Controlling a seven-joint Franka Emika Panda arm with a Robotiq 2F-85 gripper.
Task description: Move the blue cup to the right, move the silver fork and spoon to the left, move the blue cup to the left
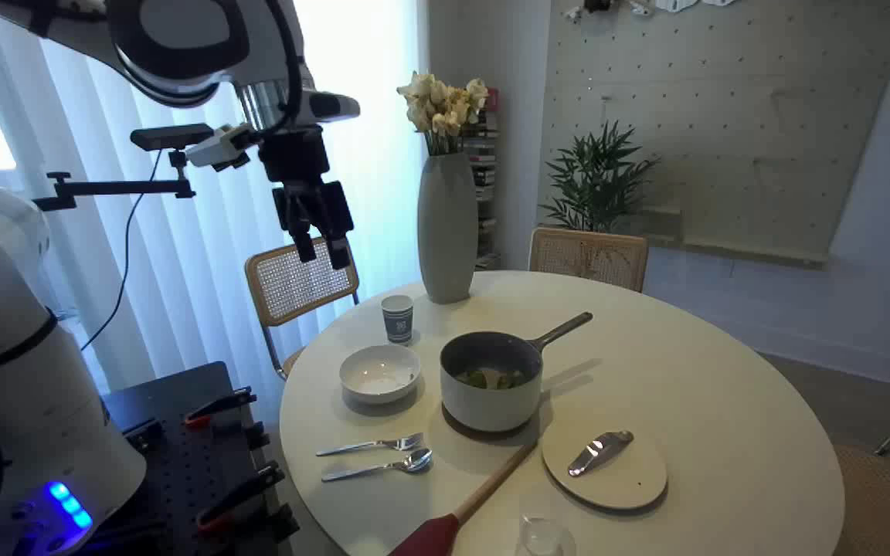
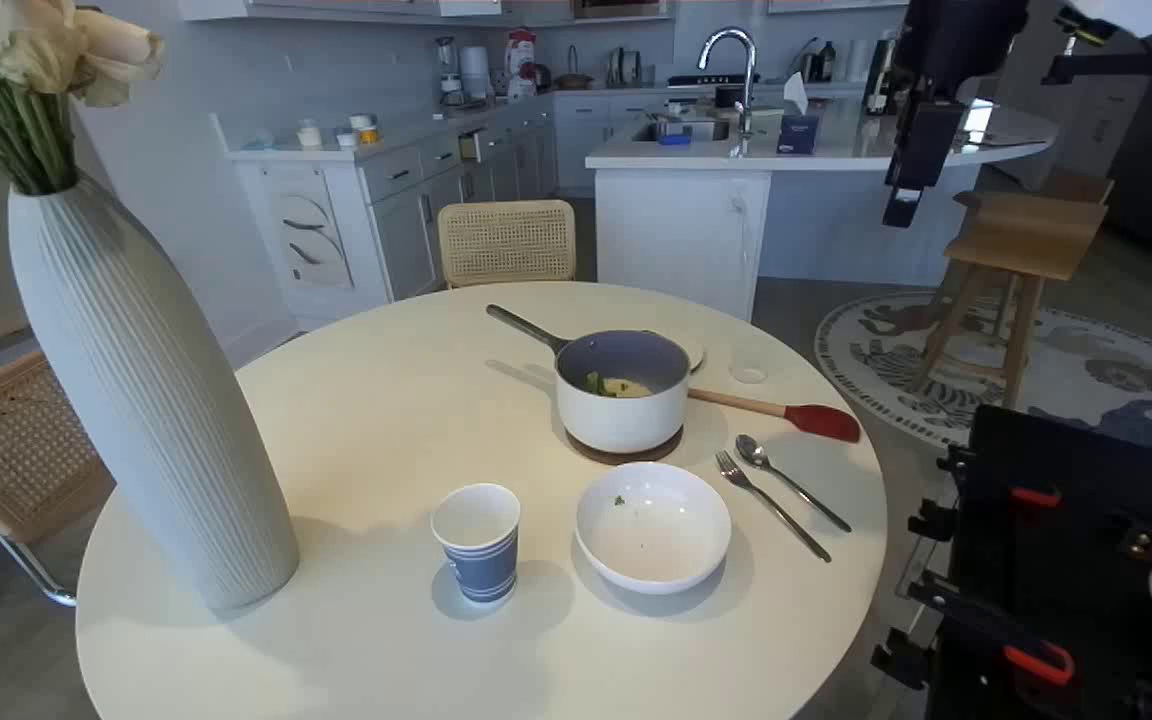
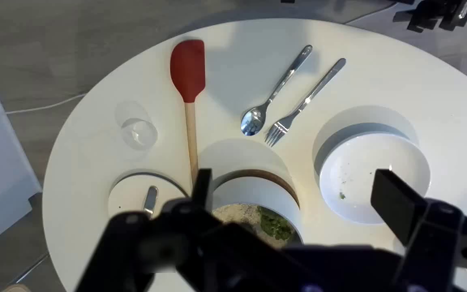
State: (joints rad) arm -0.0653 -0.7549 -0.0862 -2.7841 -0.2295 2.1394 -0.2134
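The blue cup [image 1: 398, 320], white-rimmed with a blue patterned body, stands upright on the round table in both exterior views. It is beside the white bowl, on the side toward the tall vase. On the bowl's opposite side lie the silver fork [image 3: 322, 84] and spoon [image 3: 253, 121], roughly parallel and slightly apart. My gripper [image 1: 323, 255] hangs well above the tabletop, touching nothing. In the wrist view its two fingers [image 3: 397, 205] are spread wide, with nothing between them; the pot and bowl are below. The cup is largely hidden there behind the gripper.
A white bowl [image 2: 652, 540] and a pot [image 2: 622, 415] with its handle extended occupy the table's middle. Around them are a red spatula [image 3: 189, 69], a pot lid with a metal handle, a clear glass [image 3: 139, 134] and a tall vase [image 1: 447, 224].
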